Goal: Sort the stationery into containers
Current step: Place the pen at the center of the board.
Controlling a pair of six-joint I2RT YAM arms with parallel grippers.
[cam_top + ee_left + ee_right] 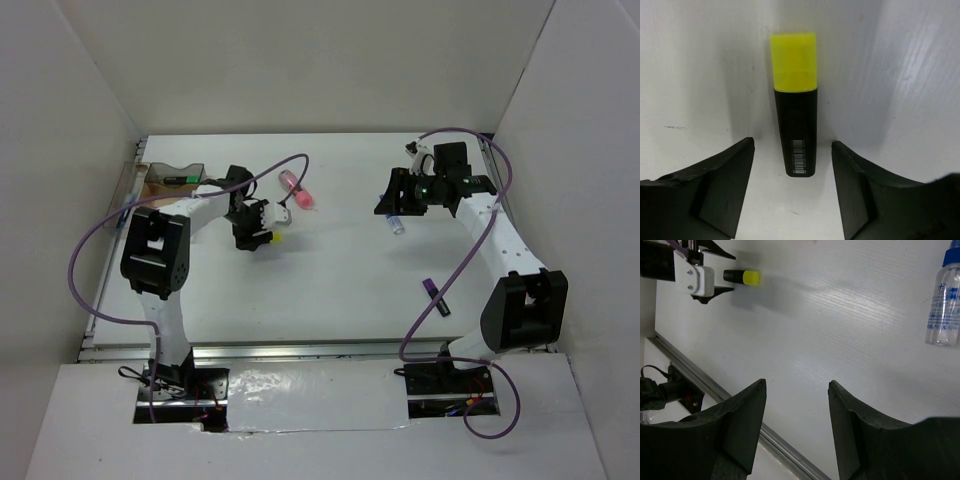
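A black highlighter with a yellow cap [795, 110] lies on the white table, its black end between the tips of my open left gripper [792, 145], untouched. In the top view this gripper [265, 228] sits at centre left with the yellow cap [276, 238] just past it. My right gripper [796, 385] is open and empty above bare table, with the blue-capped clear bottle [944, 310] off to its right. In the top view the bottle [396, 224] lies just below the right gripper [393, 200]. The pink tube [297, 190] lies between the arms.
The clear box with a tan bottom [160, 185] stands at the far left and holds a green-ended highlighter [181, 179]. A purple-ended highlighter [436, 296] lies at the right near the right arm. White walls enclose the table; a metal rail [700, 372] runs along its edge.
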